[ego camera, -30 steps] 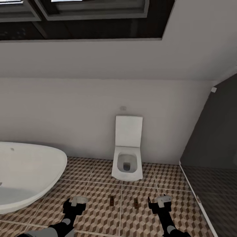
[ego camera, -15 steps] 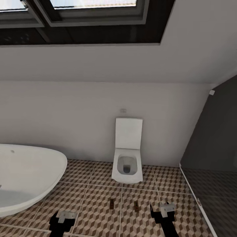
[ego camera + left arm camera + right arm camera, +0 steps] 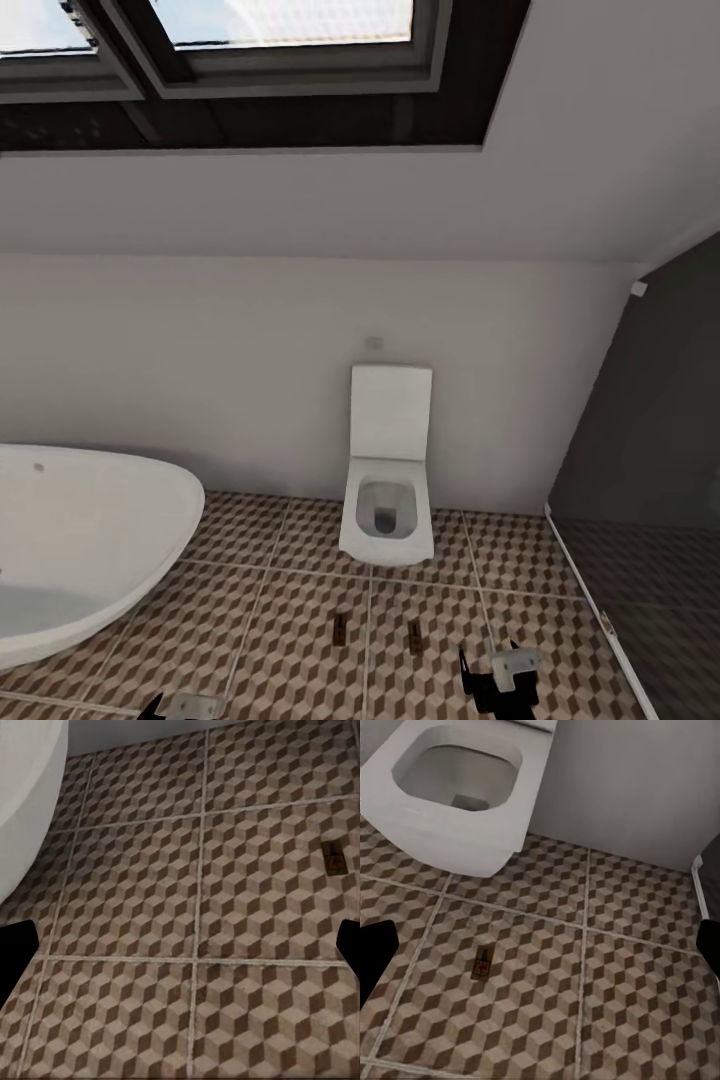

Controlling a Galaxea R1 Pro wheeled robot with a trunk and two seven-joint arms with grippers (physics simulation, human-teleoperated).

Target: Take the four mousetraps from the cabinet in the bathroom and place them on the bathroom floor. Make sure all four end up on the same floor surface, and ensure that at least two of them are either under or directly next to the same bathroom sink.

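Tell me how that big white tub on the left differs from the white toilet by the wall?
The bathtub is rounded, wide and low, standing on the bathroom floor; the toilet is boxy, narrow and fixed against the wall. The toilet has an upright flat lid behind its bowl; the bathtub is an open basin with no lid. The bathtub runs out of the picture; the toilet shows whole. Both are plain white.

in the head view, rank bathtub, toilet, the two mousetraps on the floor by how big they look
1. bathtub, largest, though cut off at the picture's edge and nearer the camera
2. toilet
3. left mousetrap and right mousetraps: both tiny and alike, so no ranking between them
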